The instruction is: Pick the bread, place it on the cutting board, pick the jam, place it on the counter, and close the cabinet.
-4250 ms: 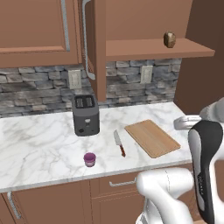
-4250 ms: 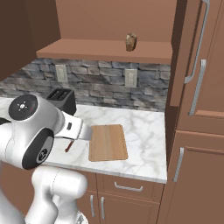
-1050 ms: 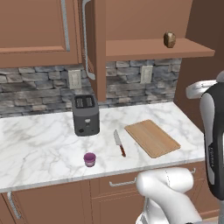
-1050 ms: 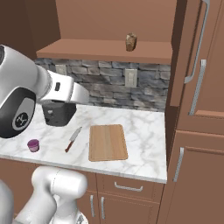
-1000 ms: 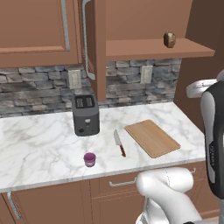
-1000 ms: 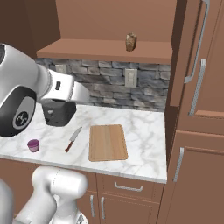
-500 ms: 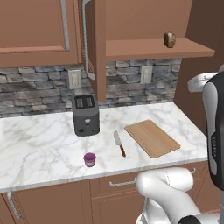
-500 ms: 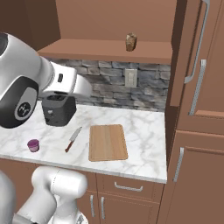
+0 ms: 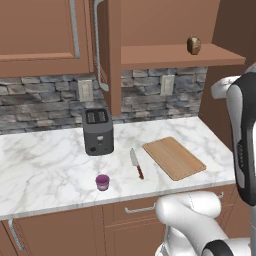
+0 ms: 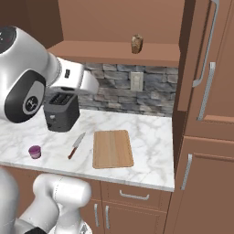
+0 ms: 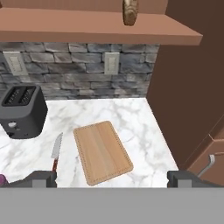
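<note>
Fingers wide apart, empty; bread cut off at top; jam barely visible, probably.

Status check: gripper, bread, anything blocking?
Gripper open, empty, above the white marble counter. Small dark-brown crusty bread on the brown wooden shelf. Tan wooden cutting board bare. No obstruction seen.

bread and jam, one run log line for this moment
bread: on shelf | jam: on counter | cutting board: bare | gripper: open, holding nothing
</note>
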